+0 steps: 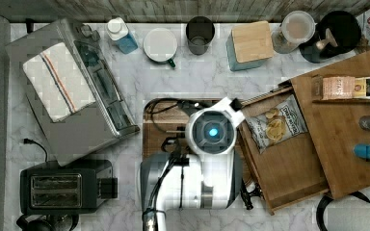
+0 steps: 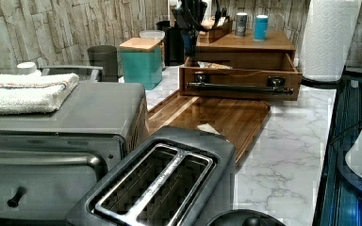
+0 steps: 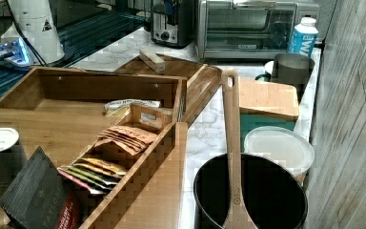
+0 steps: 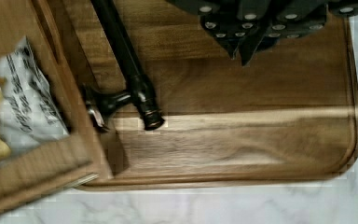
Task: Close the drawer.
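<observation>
While the drawer [image 1: 289, 163] stands fully open, the pincer [image 4: 242, 44], its state unreadable, could skid off the handle [image 2: 239, 87], jamming it askew.

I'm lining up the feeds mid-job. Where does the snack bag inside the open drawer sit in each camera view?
Top view: snack bag lies in the drawer, at the end nearer the back wall.
Left view: a sliver shows above the drawer front.
Right view: bag lies flat behind the small box.
Wrist view: bag inside the drawer corner.
Shared landmark in all but the right view: the black drawer handle.
</observation>
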{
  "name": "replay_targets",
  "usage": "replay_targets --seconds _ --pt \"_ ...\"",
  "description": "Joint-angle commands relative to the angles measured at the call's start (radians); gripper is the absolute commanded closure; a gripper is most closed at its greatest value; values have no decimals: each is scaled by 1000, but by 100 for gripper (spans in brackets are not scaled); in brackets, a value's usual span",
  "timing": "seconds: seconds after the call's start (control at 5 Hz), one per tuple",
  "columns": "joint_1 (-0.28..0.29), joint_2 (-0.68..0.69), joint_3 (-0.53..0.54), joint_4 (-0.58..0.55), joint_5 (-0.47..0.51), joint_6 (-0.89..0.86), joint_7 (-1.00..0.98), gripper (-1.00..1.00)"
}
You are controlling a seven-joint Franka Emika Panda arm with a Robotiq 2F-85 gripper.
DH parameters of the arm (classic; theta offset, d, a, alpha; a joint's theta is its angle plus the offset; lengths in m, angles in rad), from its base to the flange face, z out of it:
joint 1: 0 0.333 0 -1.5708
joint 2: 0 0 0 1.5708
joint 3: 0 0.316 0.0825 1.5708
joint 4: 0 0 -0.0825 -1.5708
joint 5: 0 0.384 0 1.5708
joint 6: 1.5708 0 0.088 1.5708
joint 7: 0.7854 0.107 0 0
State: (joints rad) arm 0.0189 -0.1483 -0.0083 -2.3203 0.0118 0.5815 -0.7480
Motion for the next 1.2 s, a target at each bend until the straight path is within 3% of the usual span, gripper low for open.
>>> replay_targets --seconds 0.2,0.6,0.8,1.0,1.2 --pt "-15 -80 -7 -144 -156 36 -276 100" --pt "-63 -105 -91 -263 -200 149 -488 100" --pt "-76 -53 -106 -274 -157 183 -485 100" --pt "-34 -19 -67 -379 -111 332 -378 100" --pt "-5 -1 -64 -397 -58 360 -358 100"
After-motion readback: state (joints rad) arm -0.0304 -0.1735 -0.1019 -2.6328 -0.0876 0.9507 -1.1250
